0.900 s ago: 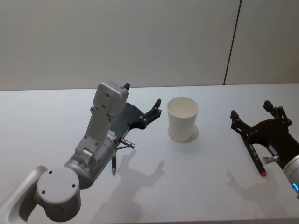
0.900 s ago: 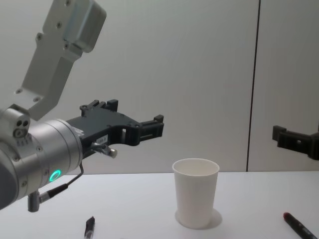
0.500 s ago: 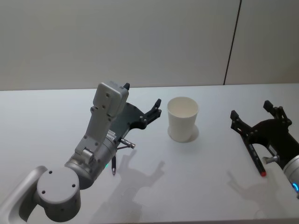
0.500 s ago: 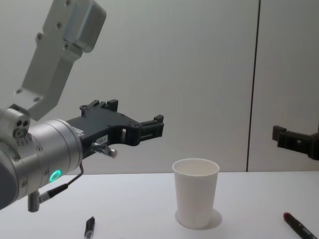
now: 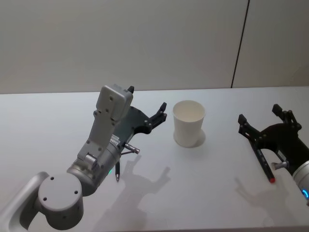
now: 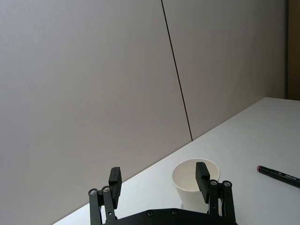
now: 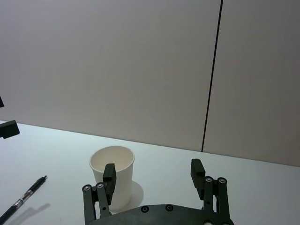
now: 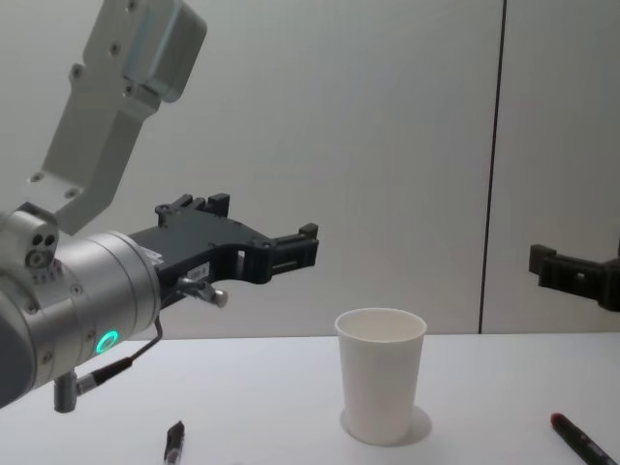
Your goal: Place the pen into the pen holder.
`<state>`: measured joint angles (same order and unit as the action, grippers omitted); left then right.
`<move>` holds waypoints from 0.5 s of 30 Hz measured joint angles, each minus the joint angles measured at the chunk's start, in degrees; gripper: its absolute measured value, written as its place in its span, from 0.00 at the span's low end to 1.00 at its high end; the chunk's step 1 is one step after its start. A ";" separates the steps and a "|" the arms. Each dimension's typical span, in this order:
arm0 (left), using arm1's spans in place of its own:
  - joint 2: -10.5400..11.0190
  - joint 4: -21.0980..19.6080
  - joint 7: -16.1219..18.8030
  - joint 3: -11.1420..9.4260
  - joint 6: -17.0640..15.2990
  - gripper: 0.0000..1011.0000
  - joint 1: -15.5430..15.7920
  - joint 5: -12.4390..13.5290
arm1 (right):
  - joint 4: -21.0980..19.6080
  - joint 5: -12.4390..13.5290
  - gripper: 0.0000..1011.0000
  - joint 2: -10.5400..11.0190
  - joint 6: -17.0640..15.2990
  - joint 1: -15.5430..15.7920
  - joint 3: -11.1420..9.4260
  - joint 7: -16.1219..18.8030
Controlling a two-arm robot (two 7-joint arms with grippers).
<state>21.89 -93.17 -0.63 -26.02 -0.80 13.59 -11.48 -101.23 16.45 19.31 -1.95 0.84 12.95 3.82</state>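
Head view: nothing has moved in the last second, so the task looks not yet begun. The white paper pen holder (image 5: 189, 123) stands upright on the tabletop (image 5: 48, 125). The left tool (image 5: 147, 97) hovers left of it, fingers apart and empty. The right tool (image 5: 259, 112), well to its right, is likewise spread over a red-ended pen (image 5: 264, 165).

Right wrist view: a black pen (image 7: 26, 197) lies apart from the holder.

Chest view: both pens lie flat, one on each side of the holder.
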 joint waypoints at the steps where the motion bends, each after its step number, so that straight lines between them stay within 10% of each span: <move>1: 0.00 0.00 0.00 0.00 0.00 0.99 0.00 0.00 | 0.00 -0.12 0.99 -0.03 -0.01 0.02 0.03 -0.07; 15: 0.00 0.00 0.00 0.00 0.00 0.99 0.00 0.00 | -0.87 -2.69 0.99 -1.20 -4.26 -0.27 0.54 -2.96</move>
<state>21.89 -93.17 -0.63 -26.03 -0.80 13.59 -11.48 -102.09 13.76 18.12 -6.20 0.57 13.49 0.85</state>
